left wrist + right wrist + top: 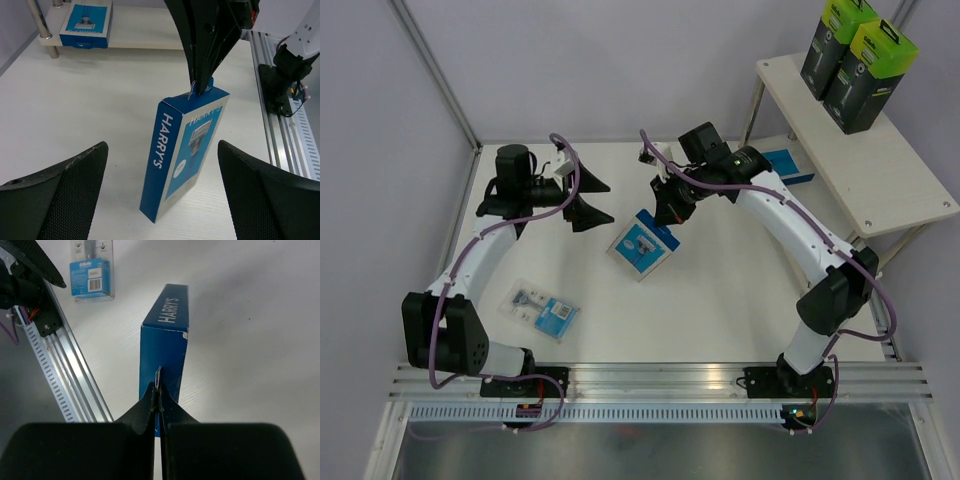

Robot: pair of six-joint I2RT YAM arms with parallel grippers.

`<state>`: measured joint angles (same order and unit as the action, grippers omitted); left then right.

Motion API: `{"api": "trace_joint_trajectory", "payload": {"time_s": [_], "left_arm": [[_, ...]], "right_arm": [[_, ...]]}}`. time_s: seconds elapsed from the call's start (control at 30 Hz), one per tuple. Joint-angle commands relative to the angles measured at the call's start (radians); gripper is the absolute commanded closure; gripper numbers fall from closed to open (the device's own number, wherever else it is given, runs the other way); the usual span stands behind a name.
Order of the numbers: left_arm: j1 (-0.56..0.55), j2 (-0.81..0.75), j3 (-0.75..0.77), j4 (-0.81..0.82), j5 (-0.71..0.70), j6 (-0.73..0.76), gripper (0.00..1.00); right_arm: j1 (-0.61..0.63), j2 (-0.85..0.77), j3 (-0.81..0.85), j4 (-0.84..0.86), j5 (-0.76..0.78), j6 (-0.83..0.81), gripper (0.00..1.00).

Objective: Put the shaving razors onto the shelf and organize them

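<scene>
**Right claw pinched a razor box by its tab**

The right gripper (670,205) was closed tight on the small hang tab at the top of a flat blue-and-white Harry's carton (643,245), which stood tilted at mid-table; I could not tell whether its lower end touched the white table (720,310). The left gripper (600,200) gaped wide and empty, facing that carton. Two tall black boxes with lime-green tops (868,80) stood together on the upper board of the pale wooden shelf (890,170). Another flat blue carton (790,165) lay on the lower board. A small clear blister pack (542,308) lay by the left arm.
</scene>
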<state>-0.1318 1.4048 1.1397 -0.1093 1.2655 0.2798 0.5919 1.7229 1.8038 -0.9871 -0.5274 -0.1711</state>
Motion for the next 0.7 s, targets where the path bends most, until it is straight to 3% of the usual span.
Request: {"api": "trace_joint_trajectory", "payload": {"time_s": [0.0, 0.37, 0.67], "left_arm": [[-0.014, -0.029, -0.024, -0.019, 0.097, 0.183, 0.05], [-0.153, 0.077, -0.038, -0.03, 0.052, 0.349, 0.07], [-0.201, 0.212, 0.017, -0.032, 0.067, 0.391, 0.1]], "right_arm": [[0.0, 0.038, 0.066, -0.065, -0.105, -0.051, 1.0], [0.002, -0.006, 0.0, -0.038, -0.108, -0.056, 1.0], [0.002, -0.04, -0.043, -0.03, -0.115, -0.07, 1.0]]}}
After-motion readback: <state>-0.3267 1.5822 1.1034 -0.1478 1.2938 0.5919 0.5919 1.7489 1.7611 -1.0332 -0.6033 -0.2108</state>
